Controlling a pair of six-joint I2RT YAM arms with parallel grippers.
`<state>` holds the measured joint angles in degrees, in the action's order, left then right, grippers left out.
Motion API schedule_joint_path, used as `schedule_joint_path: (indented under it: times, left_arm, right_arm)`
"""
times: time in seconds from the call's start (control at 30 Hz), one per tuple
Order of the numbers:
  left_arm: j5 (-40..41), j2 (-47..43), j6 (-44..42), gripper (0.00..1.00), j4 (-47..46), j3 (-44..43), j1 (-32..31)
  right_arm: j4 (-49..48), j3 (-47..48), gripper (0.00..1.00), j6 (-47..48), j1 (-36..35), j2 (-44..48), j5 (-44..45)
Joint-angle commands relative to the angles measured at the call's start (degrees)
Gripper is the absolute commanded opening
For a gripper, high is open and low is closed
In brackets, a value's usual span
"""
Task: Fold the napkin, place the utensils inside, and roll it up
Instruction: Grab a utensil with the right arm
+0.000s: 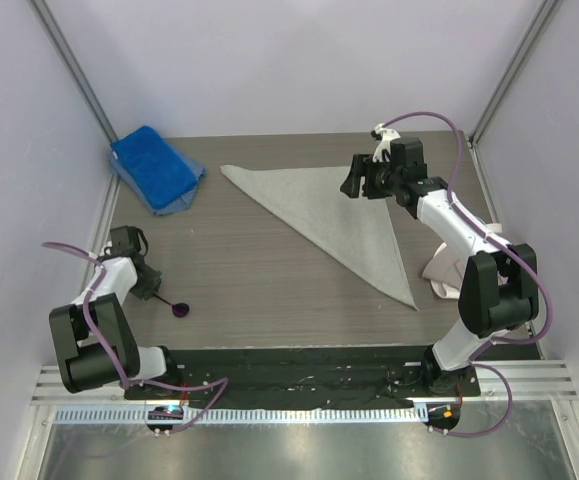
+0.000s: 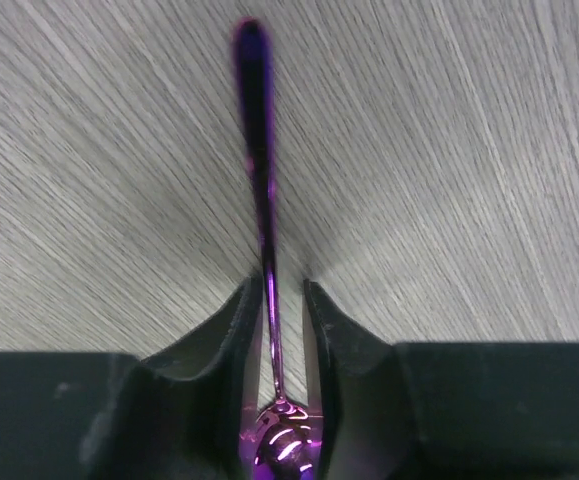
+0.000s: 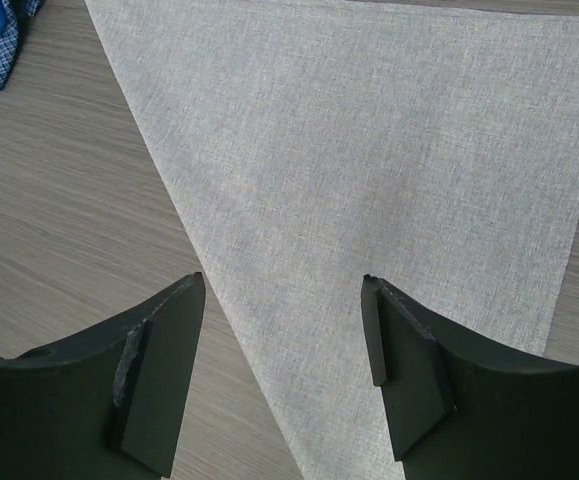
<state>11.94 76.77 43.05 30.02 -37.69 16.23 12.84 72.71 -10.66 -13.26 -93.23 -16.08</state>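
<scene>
Straddling the spoon, left gripper low.

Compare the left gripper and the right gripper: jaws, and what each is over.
The left gripper has jaws narrow around the purple spoon, clamped or not I cannot tell; the right gripper gapes wide, holding nothing. The left is over bare table; the right over the folded grey napkin. Both have black fingers.

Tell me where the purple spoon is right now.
In the top view the purple spoon is at the near left of the table, the middle of its handle between the fingers of the left gripper, well clear of the grey napkin.
</scene>
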Motion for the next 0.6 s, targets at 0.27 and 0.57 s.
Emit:
schedule_joint_path:
  times: [0.27, 0.57]
  left_arm:
    - [-3.68, 1.54, 0.37, 0.0, -2.33, -0.63, 0.03]
    - [-7.73, 0.13, 9.42, 0.0, -4.79, -3.09, -9.88]
  right_arm:
    - [-1.68, -0.46, 0.72, 1.69, 0.16, 4.11, -0.1]
    - [-0.98, 1.12, 0.69, 0.46, -3.25, 3.85, -2.48]
